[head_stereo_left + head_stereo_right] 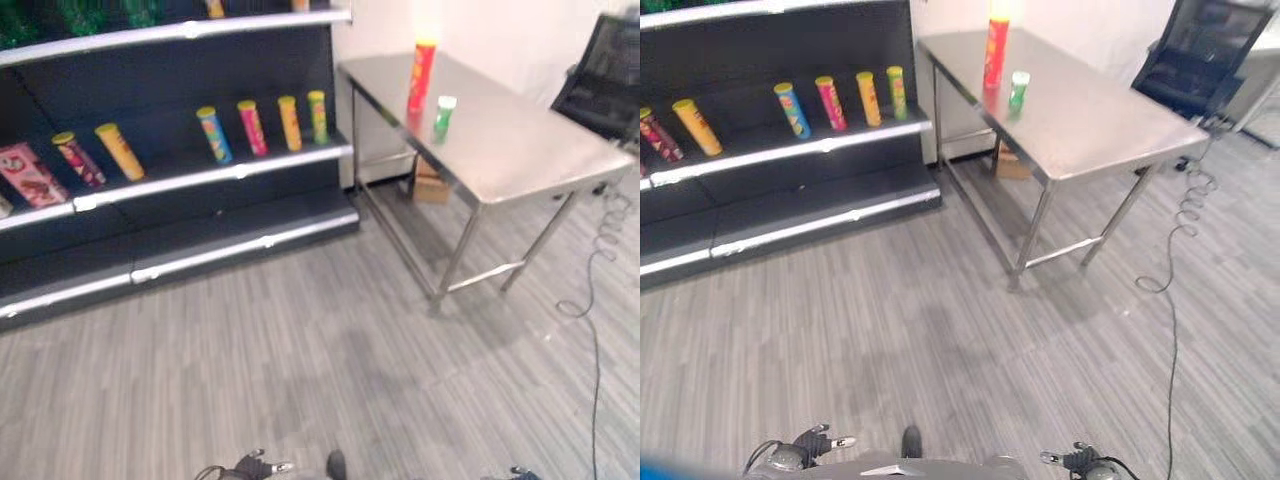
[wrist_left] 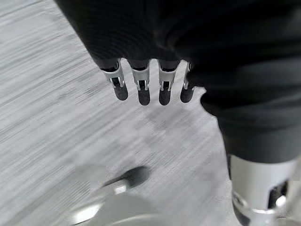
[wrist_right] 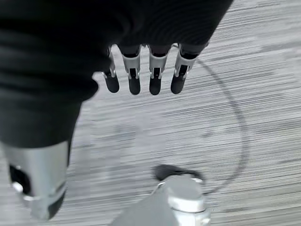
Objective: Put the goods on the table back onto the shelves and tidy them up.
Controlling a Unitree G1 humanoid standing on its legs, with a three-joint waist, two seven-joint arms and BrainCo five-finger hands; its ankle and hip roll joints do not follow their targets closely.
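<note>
two cans left on the bench, nothing picked up yet

a tall red can (image 1: 421, 76) and a short green can (image 1: 444, 118) stand on the bench (image 1: 530, 150); six cans line the shelf (image 1: 215, 175) beside it. left hand (image 2: 141, 87) and right hand (image 3: 141, 77) hang empty, fingers straight.

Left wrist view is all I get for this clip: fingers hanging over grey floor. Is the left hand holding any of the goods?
Observer: No. The left hand hangs open over the floor; the goods are elsewhere.
Operator: Where?
Observer: Two cans stand on the steel table: a tall red can and a short green can beside it.
Operator: And the right hand?
Observer: The right hand is also open, holding nothing.
Operator: Is the shelf stocked?
Observer: The middle shelf holds a row of upright cans and a pink box at its left end.
</note>
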